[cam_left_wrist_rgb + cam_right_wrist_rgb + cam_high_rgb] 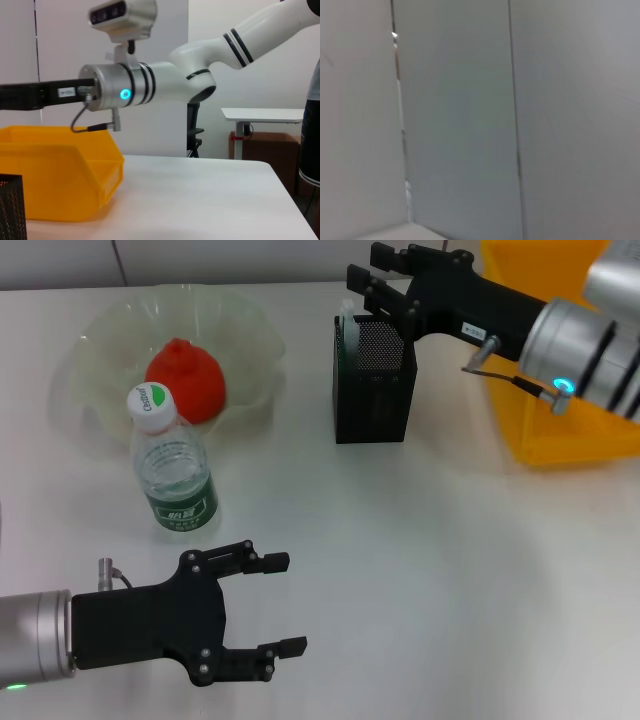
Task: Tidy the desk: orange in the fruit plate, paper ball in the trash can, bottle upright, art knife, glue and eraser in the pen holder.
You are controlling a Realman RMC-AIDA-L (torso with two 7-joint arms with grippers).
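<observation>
On the white desk seen from the head camera, the orange [186, 379] is already sitting in the fruit plate [100, 335], and the bottle [172, 465] is standing upright just in front of that plate, white cap up. The left gripper [283, 604] is hovering low over bare tabletop near the bottle, fingers spread wide and holding nothing, so it appears to be idling clear of the work. The right gripper [368, 282] is reaching in from the far right and hanging directly over the mouth of the pen holder [374, 380], which suggests a small item is being delivered into it or has just been let go; its fingers look parted, though whether anything is between them cannot be told. A pale object is showing inside the holder at one wall. The trash can [560, 430] is sitting just beyond the holder, partly under the right arm.

From the left wrist camera, the trash can [60, 175] is filling the foreground with a corner of the pen holder [11, 207] beside it, while the right arm is stretching across above both.

From the right wrist camera, only blank wall panels are showing; no desk item is visible.
</observation>
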